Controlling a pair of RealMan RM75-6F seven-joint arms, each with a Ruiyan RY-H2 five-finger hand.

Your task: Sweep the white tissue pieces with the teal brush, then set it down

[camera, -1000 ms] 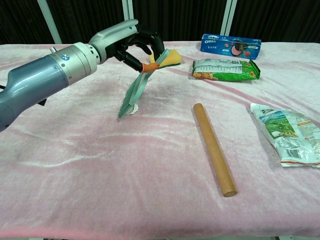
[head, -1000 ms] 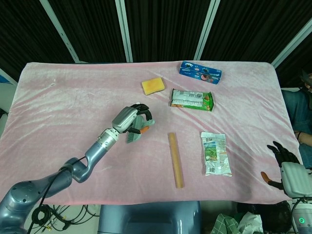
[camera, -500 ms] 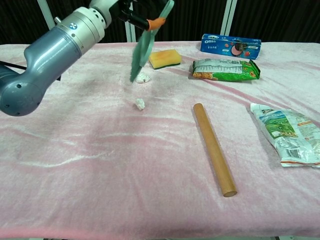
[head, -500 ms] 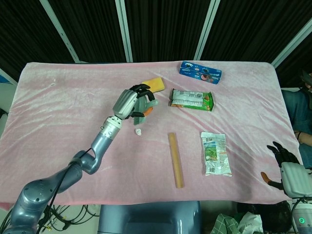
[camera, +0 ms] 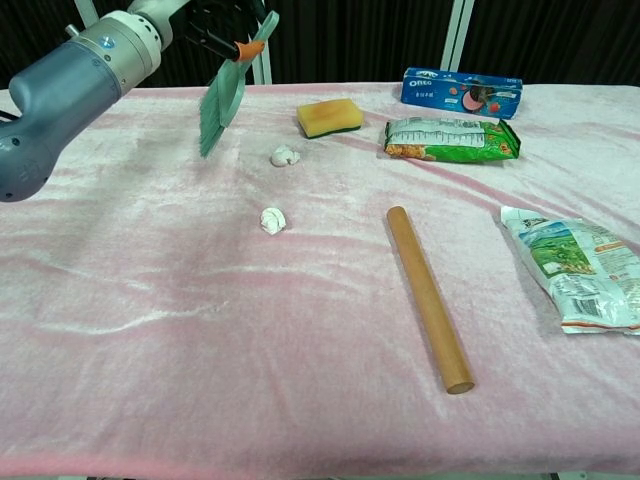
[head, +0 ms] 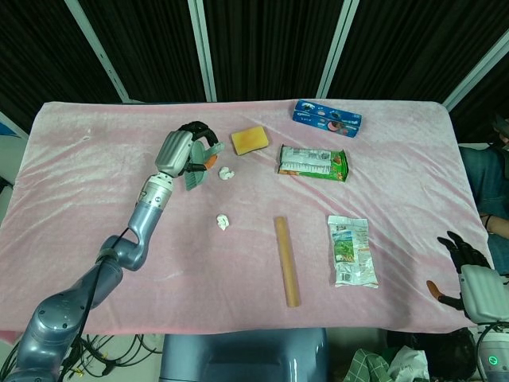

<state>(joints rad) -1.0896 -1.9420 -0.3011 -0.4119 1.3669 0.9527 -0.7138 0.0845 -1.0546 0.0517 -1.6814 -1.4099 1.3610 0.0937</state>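
Note:
My left hand (head: 181,148) (camera: 205,18) holds the teal brush (head: 196,173) (camera: 222,97) above the pink cloth, bristles hanging down, left of the tissue pieces. One white tissue piece (head: 227,172) (camera: 284,155) lies just right of the bristles, near the yellow sponge. A second tissue piece (head: 223,222) (camera: 271,219) lies nearer the front. My right hand (head: 462,274) rests off the table's right front corner, fingers spread, holding nothing; the chest view does not show it.
A yellow sponge (head: 249,140) (camera: 329,116), a green snack bag (head: 312,162) (camera: 452,139) and a blue cookie box (head: 328,118) (camera: 461,91) lie at the back. A wooden rolling pin (head: 286,260) (camera: 427,295) and a white food packet (head: 351,251) (camera: 575,268) lie right of centre.
My left hand has lifted the brush off the nearer tissue piece and carried it back and to the left, now left of the farther piece. Both tissue pieces are uncovered.

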